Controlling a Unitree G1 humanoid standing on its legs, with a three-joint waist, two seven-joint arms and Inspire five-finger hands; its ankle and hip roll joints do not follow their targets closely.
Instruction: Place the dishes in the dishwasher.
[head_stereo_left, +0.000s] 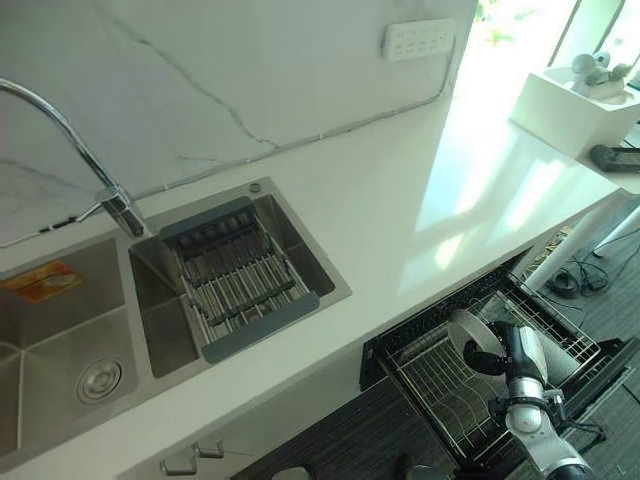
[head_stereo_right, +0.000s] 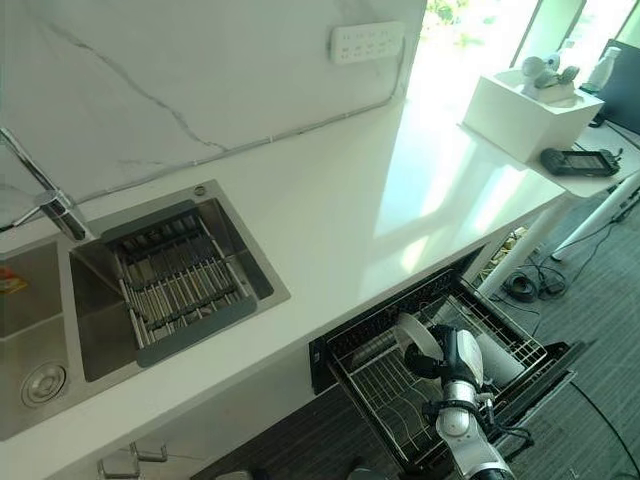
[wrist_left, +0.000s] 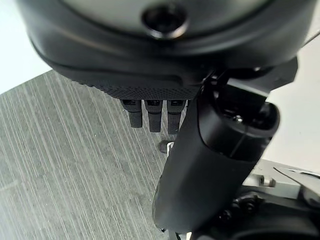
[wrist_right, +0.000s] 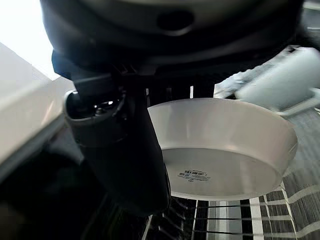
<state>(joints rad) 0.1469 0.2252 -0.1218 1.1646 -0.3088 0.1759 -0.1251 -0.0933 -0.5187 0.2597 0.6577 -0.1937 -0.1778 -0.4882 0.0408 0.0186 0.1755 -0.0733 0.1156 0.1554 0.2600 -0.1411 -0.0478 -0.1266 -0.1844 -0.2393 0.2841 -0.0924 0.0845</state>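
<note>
Bowl in my right hand, held over the open dishwasher rack and not yet set down.

I see the white countertop (head_stereo_left: 400, 200) running across the scene, with the double sink (head_stereo_left: 60, 330) at its left holding a wire drying rack (head_stereo_left: 235, 275) that looks empty of dishes, so I judge this may be the last piece. Below the counter edge, the dishwasher rack (head_stereo_right: 385, 385) is pulled out; what looks like another pale dish sits in it, though I cannot make it out clearly. My right hand (head_stereo_right: 455, 360) is clamped on the white bowl (wrist_right: 225, 150), thumb over the rim, above the wires. My left hand (wrist_left: 152, 115) hangs over the floor, fingers relaxed and holding nothing. Nothing blocks the drop.
</note>
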